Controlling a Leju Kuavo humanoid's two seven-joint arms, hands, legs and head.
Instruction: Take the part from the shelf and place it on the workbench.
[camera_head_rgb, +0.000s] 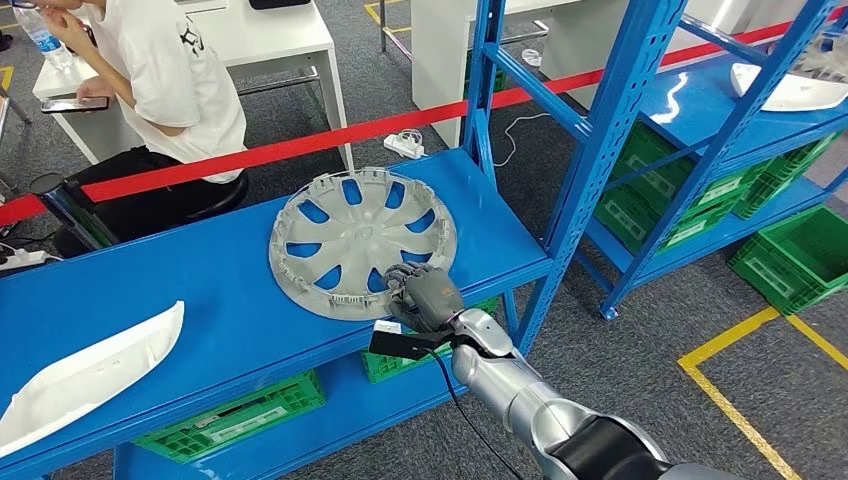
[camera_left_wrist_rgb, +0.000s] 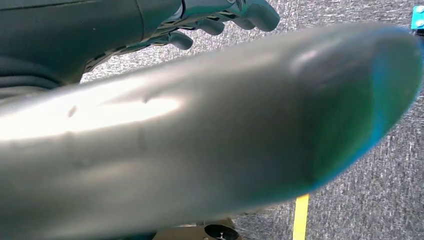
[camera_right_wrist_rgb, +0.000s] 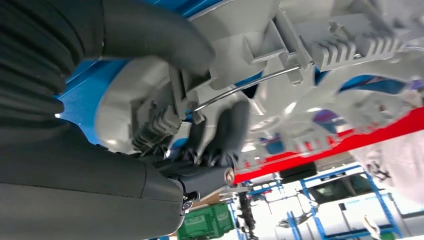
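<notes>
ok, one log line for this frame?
phase: grasp | right hand: grips rim of hubcap | hubcap: on blue shelf | left hand: fingers open, low over floor

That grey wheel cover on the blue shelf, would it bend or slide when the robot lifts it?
The wheel cover looks like thin moulded plastic with open spokes, so probably light and slightly flexible. The right hand holds one edge only, so it may tilt. Its small rim clips could snap.
</notes>
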